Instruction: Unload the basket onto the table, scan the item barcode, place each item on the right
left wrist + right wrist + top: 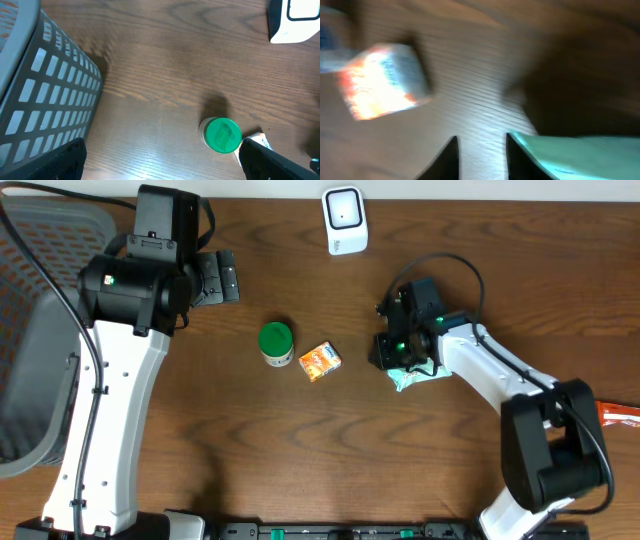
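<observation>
Overhead, pale green packet (412,380) lying lengthwise left-right, right hand (480,156) narrow, left hand (230,277) wide.

Dark wood-grain table (300,450) with low satin sheen, grey moulded-plastic lattice basket (50,100), glossy white plastic barcode scanner (344,220), jar (277,346) with smooth green plastic lid (223,135), orange carton (320,361) of printed card, pale green packet (420,378) of crinkled film.

Left wrist view. Wooden desk (165,75) carries a grey lattice basket (45,90) at left. A white scanner (295,20) sits at the top right corner. A green-lidded jar (222,135) stands upright, with an orange-and-white packet (257,140) just beside it, partly hidden. Left gripper (162,150): dark fingers (50,162) are wide apart, nothing between.
</observation>
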Controlling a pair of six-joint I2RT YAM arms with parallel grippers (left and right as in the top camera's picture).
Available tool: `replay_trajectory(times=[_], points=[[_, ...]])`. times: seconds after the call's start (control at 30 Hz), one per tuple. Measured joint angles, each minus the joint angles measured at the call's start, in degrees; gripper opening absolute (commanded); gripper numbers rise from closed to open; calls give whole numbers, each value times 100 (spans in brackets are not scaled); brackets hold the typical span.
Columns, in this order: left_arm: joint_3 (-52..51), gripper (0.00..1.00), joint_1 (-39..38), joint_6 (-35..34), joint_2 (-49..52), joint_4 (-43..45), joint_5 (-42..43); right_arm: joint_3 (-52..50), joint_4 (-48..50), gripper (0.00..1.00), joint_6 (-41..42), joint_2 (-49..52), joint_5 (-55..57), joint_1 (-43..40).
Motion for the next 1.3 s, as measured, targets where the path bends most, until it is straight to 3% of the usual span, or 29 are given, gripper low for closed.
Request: replay_trajectory(times=[0.17, 0.4, 0.53, 0.6, 0.63, 0.77, 0.83, 1.0, 1.3], points=[[0, 98, 0, 0, 0, -2, 0, -11, -586, 4, 251, 120, 433, -2], [0, 98, 0, 0, 0, 0, 0, -17, -2273, 4, 155, 118, 1281, -2], [0, 98, 0, 0, 0, 0, 0, -13, -2518, 20, -9, 116, 1687, -15], [0, 98, 0, 0, 0, 0, 0, 109, -2614, 58, -208, 111, 1574, -20], [0, 98, 0, 0, 0, 0, 0, 223, -2660, 68, -326, 94, 1469, -20], [0, 98, 0, 0, 0, 0, 0, 962, -2865, 86, -863, -201, 933, -31], [0, 98, 0, 0, 0, 0, 0, 1279, -2874, 91, -1215, -483, 820, -72], [0, 98, 0, 0, 0, -2, 0, 1515, -2776, 92, -2205, -872, 938, -466], [0, 98, 0, 0, 0, 0, 0, 1502, -2706, 93, -3254, 557, 391, -1587]])
